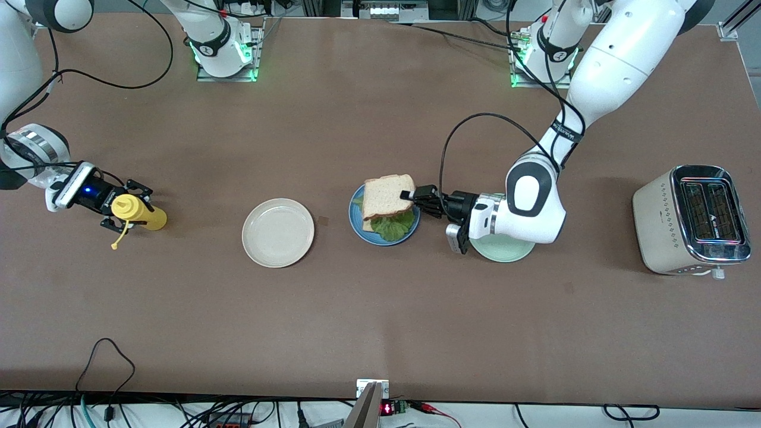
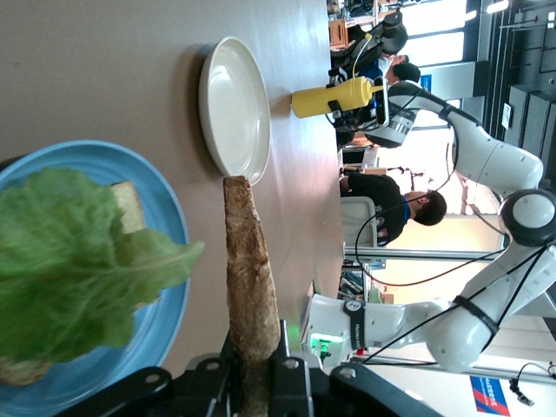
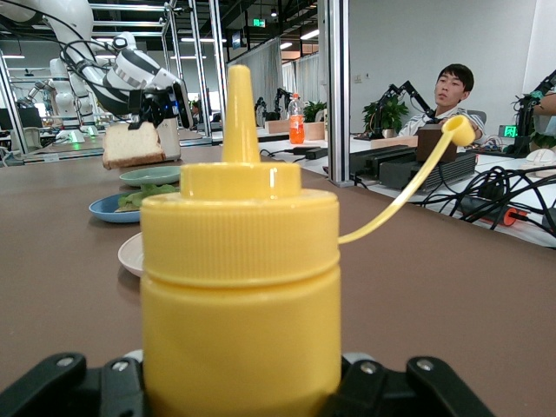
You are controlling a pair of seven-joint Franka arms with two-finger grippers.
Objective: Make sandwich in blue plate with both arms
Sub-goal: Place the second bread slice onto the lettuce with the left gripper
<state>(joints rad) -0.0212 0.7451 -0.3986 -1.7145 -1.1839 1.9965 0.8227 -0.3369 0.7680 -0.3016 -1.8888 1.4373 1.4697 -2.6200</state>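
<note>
A matte brown table (image 1: 380,321) is carrying a blue plate (image 1: 358,224) at its middle, a cream plate (image 1: 277,232) beside it, a mint plate (image 1: 502,249) and a toaster (image 1: 692,219) near the left arm's end. The left claw (image 1: 409,195) is pinching a bread slice (image 1: 386,195) over the blue plate, where lettuce (image 1: 393,226) is lying on another slice. The right claw (image 1: 122,215) is gripping a yellow squeeze bottle (image 1: 140,212) near the right arm's end; glass partitions (image 3: 334,87) and a seated person (image 3: 452,95) are showing past the table's edge.

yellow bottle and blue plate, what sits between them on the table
The cream-white plate lies between the yellow bottle and the blue plate, seen in the front view.
</note>
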